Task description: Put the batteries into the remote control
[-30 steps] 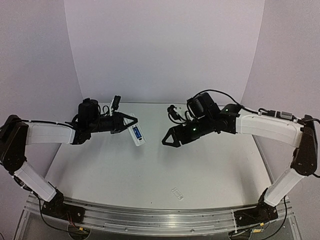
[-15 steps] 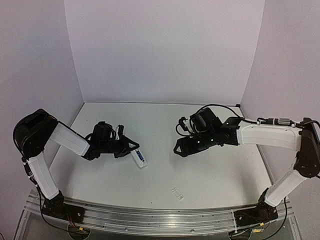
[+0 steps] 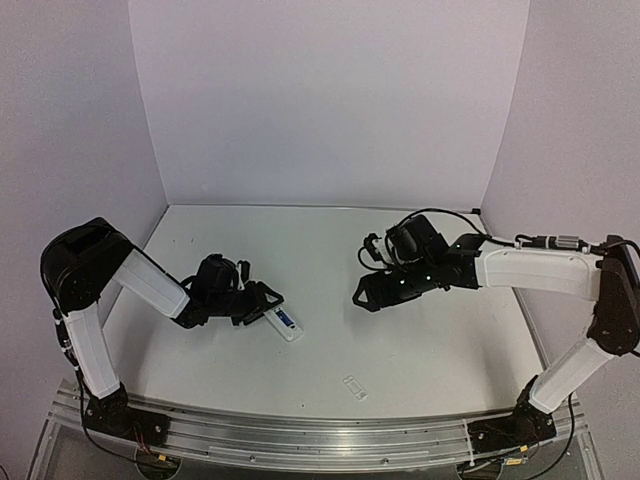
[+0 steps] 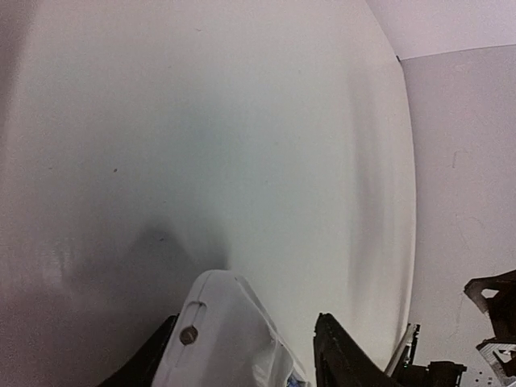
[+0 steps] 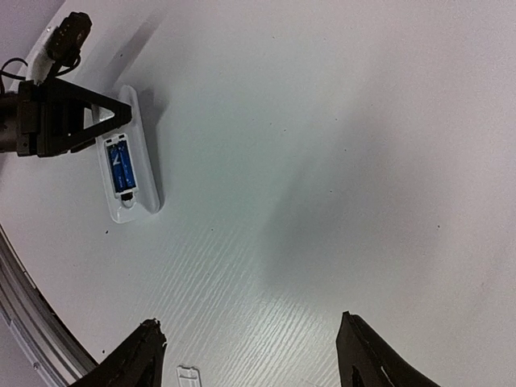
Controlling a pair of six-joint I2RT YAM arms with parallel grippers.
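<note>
Remote (image 5: 129, 165) lay tilted on the bench (image 3: 430, 345), back side up. One end sat raised between the fingers of the left pincer (image 4: 246, 322).

Left pincer was spread around that end, not pinching. One finger sat close against the remote's edge, and I couldn't tell if it touched. The other finger showed a strip of bare bench between itself and the remote.

Batteries (image 5: 121, 167): both blue cells sat side by side in the uncovered bay on the remote's back. The bay was toward the end away from the left pincer.

Right pincer (image 5: 250, 355) hung above the bench, well apart from the remote on its right. Its fingers were spread wide with nothing between them.

Cover (image 3: 354, 387) lay on the bench apart from the remote, toward the arm bases.

Shapes and materials:
- Remote: thin white slab with rounded corners and a smooth plastic look. It had a small round metallic dot near the gripped end.
- Batteries: slim blue cylinders with pale markings.
- Cover: small clear rectangle.
- Pincer fingers: black, with triangular open frames.
- Bench: matte white, with fine parallel grain showing in the right wrist view.
</note>
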